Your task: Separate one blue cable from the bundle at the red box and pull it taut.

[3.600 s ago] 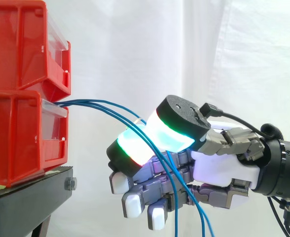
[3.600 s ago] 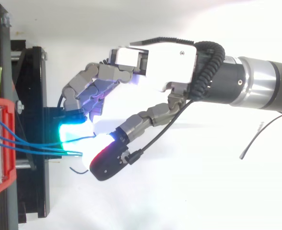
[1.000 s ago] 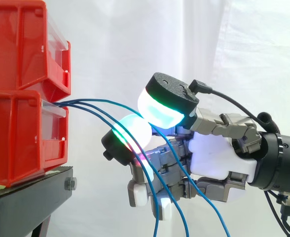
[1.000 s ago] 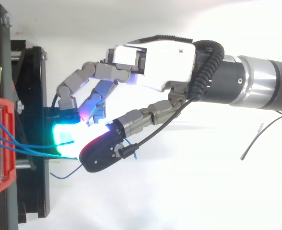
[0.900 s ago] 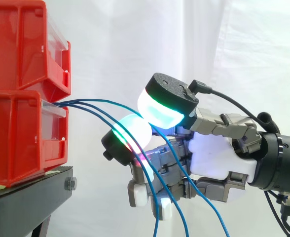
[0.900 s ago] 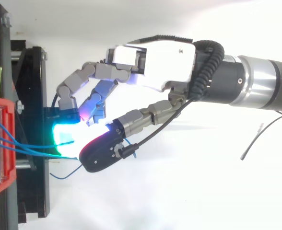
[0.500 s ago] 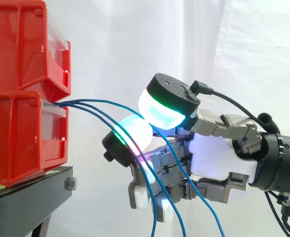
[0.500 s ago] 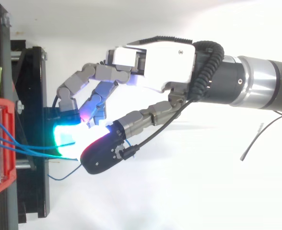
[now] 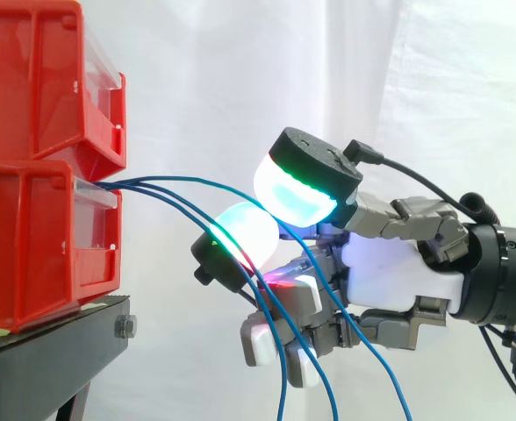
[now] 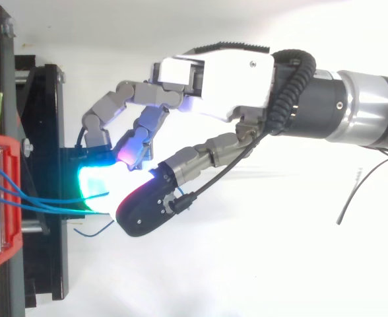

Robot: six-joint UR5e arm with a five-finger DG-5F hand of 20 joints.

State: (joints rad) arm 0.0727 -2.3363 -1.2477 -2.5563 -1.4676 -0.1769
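While the hand (image 9: 390, 276) pinches one blue cable (image 9: 197, 181) between glowing pads (image 9: 297, 197), separation is underway.
Next it should draw rightward from the red box (image 9: 39, 237) until slack vanishes.

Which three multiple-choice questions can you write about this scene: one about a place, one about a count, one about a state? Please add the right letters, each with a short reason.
1. Where do the blue cables come out?
A. From the front opening of the lower red bin
B. From the top of the upper bin
C. From under the black stand

2. How many blue cables leave the bin?
A. Two
B. Three
C. Five

3. How do the cables run now?
A. Stretched straight
B. Coiled inside the bin
C. Curved, with the ends hanging down past the hand

Key: 1 A, the side view shows them leaving just under the upper bin. 2 B, three strands can be counted in both views. 3 C, each strand bows and drops to the side view's lower edge.
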